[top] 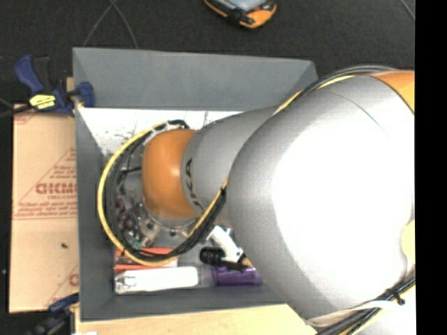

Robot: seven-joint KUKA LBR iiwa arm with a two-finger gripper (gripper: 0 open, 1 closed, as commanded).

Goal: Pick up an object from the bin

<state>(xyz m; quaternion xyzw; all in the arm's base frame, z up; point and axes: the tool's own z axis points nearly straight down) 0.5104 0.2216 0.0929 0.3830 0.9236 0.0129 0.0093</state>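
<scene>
Tool (136, 218) low in bin (195, 82) under orange wrist (164, 173) | grip: cannot tell | long white box (157, 279), I think, just beside tool, purple thing (234, 276) next along | risk: tool may close beside box and miss, or push it against bin wall.

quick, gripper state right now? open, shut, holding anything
gripper: cannot be told; it sits low in the grey metal bin under the orange wrist cover, close to a flat white oblong pack by the near wall.
</scene>
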